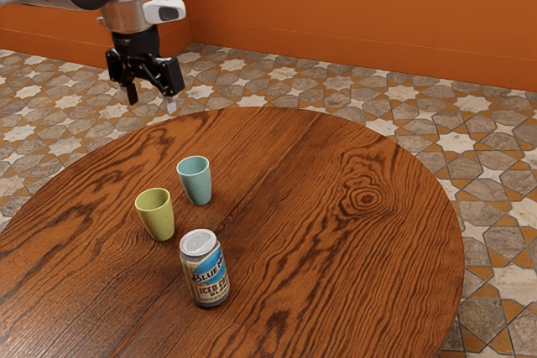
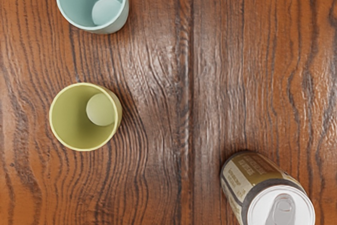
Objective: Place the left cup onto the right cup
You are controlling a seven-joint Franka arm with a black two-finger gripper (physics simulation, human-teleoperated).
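Note:
A yellow-green cup (image 1: 156, 212) stands upright on the round wooden table (image 1: 336, 207), to the exterior view's left of a light teal cup (image 1: 195, 179), also upright. The two cups stand close together but apart. My gripper (image 1: 151, 102) hangs high above the table's far left part, well above and behind both cups, open with nothing between its fingers. From the wrist camera I look down into the yellow-green cup (image 2: 84, 116) and the teal cup (image 2: 93, 1), both empty.
A drink can (image 1: 204, 267) labelled iced coffee stands upright in front of the yellow-green cup, also seen as the can (image 2: 266, 191) in the wrist view. The table's edge curves round at the exterior view's right. An orange wall rises behind a patterned tile floor.

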